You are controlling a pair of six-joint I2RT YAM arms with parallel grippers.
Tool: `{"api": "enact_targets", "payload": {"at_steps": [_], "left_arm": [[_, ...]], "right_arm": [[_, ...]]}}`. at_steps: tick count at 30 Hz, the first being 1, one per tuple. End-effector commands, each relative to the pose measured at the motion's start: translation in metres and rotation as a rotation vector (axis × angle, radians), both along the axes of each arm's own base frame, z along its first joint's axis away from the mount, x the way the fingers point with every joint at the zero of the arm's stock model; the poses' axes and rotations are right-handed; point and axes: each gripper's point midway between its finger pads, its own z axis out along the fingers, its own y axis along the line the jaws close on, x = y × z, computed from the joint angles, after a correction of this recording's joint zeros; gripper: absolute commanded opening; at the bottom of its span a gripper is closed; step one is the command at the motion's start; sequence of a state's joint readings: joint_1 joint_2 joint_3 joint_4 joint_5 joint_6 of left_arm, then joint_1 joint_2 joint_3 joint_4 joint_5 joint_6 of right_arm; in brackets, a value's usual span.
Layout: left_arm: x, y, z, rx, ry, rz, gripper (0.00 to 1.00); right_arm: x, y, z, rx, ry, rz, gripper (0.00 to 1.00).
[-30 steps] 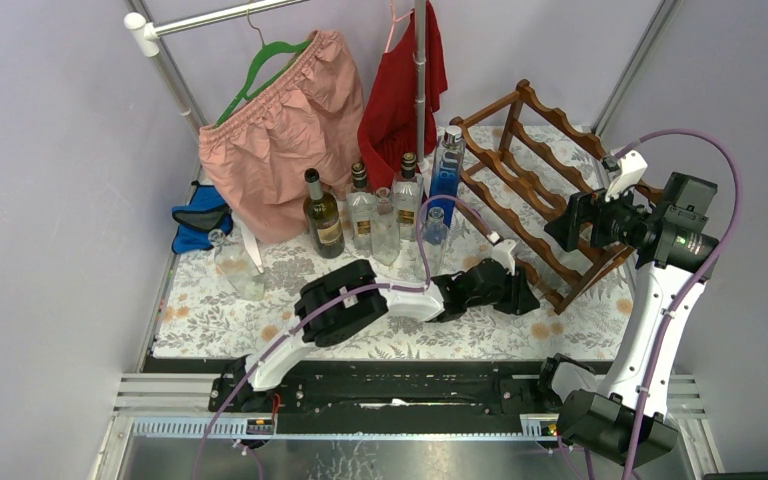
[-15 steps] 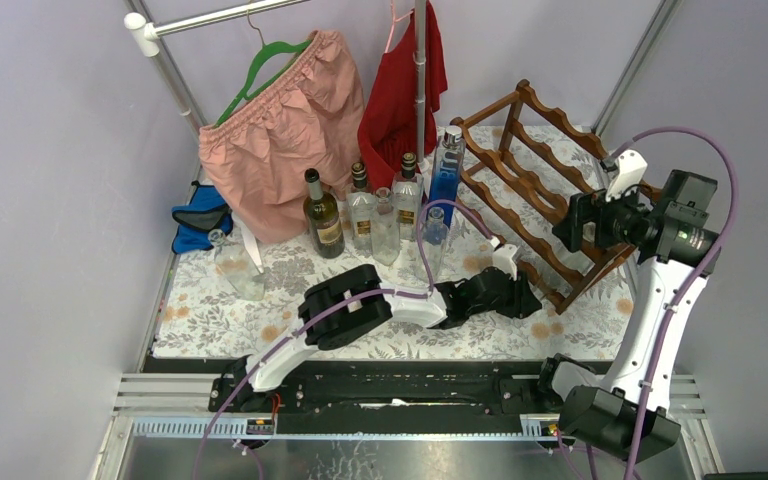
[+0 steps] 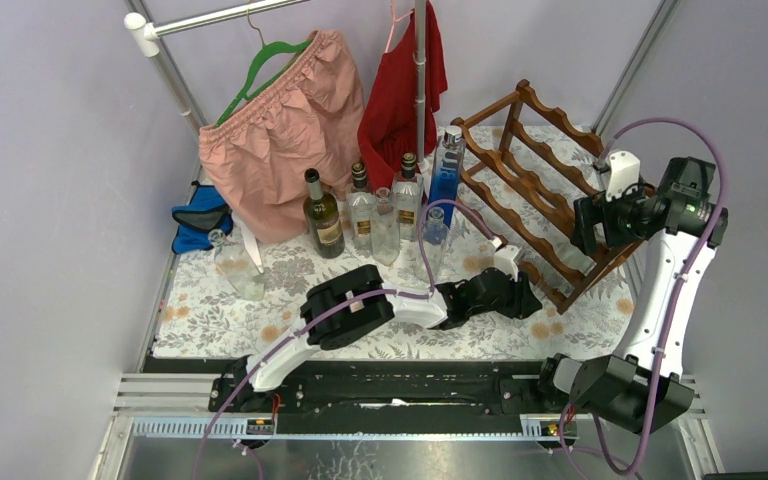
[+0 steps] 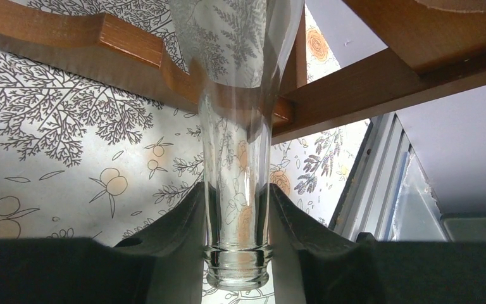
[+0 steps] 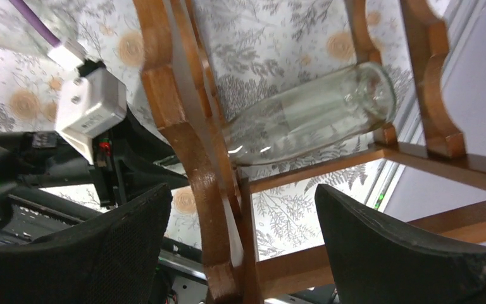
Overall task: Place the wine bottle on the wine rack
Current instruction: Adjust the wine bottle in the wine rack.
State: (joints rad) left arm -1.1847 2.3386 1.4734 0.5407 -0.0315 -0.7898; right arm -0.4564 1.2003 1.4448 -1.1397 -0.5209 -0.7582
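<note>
A table covered with a white cloth printed with grey leaves and orange flowers (image 3: 210, 310) is seen from above, with two black-and-white robot arms bolted at its near edge.

At the far right corner stands the reddish-brown wooden wine rack with wavy scalloped rails (image 3: 530, 185), an open frame that slopes down towards the table's right edge. A clear glass wine bottle (image 5: 310, 117) lies on its side in the rack's bottom tier. Its body rests across a lower rail (image 4: 133, 44) and its neck pokes out at the near end.

The left arm reaches across the table to that near end. The left gripper (image 3: 520, 295) is closed tight on the bottle's neck (image 4: 237, 190), and its two black fingers (image 4: 183, 221) press the glass from either side just above the lip.

The right gripper (image 3: 585, 225) hovers above the rack near the table's right edge. Its wrist camera shows the two black padded fingers (image 5: 126, 240) spread wide, with nothing between them. The rack and the bottle lie below them.

Along the far edge, left of the rack, several bottles stand upright in a cluster: a dark green bottle with a pale label (image 3: 323, 215), some clear ones (image 3: 361, 215) and a tall blue bottle (image 3: 447, 170). Behind them a pair of pink shorts on a green hanger (image 3: 280, 130) and a red garment (image 3: 400, 90) hang from a metal rail.
</note>
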Motion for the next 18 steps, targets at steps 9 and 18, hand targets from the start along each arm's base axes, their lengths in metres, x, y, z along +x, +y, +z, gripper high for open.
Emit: {"api": "enact_targets", "payload": {"at_steps": [9,18], "left_arm": [[-0.006,-0.009,-0.023,0.059,-0.064,-0.067,0.0],[-0.001,-0.007,-0.032,0.081,-0.048,-0.038,0.0]], "right_arm": [[-0.01,-0.013,-0.037,-0.094,0.067,0.021,0.68],[-0.019,-0.009,-0.051,-0.088,0.107,0.064,0.27]]}}
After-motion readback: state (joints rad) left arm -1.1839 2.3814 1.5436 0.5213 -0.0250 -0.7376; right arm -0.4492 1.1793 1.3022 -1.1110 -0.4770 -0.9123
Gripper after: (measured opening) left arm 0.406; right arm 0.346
